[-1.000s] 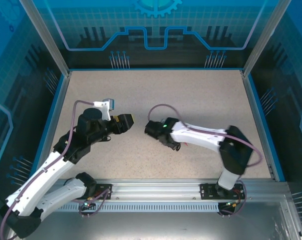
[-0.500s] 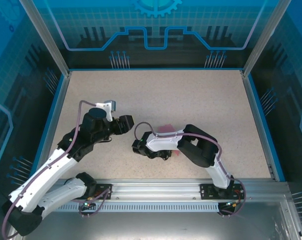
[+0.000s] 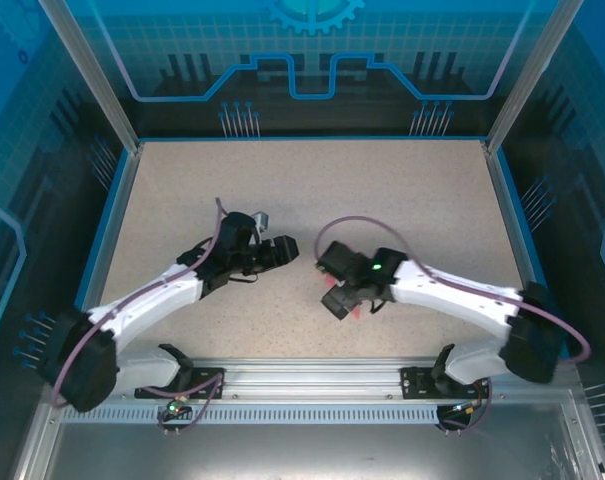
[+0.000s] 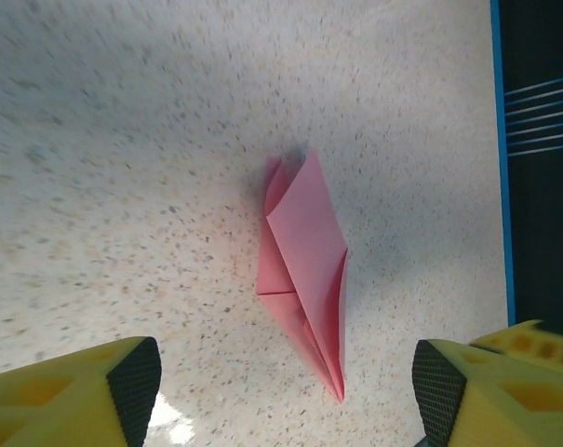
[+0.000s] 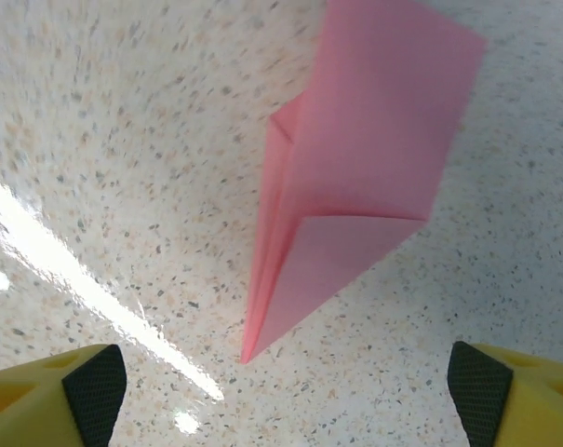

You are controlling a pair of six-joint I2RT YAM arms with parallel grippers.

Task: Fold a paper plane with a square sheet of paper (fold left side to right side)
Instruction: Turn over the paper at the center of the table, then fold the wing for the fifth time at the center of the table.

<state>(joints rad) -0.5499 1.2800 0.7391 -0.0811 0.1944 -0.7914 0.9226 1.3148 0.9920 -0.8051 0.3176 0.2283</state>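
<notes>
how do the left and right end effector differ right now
The right end effector hangs over the paper plane; the left end effector sits off to its side. The right wrist view shows the plane close and cropped, the left whole. Both are open and empty.

bright, even overhead light, with glare and blur close to the wrists

from above, the speckled table [image 3: 382,190] is evenly lit and sharp, the arms cast only faint soft shadows, and the blue walls [image 3: 42,150] sit darker. in the left wrist view the table's grain smears toward the upper left, a pale glare patch lies at the bottom edge, and the paper plane [image 4: 304,270] throws a soft shadow to its right. in the right wrist view a white glare streak runs diagonally across the lower left.
</notes>
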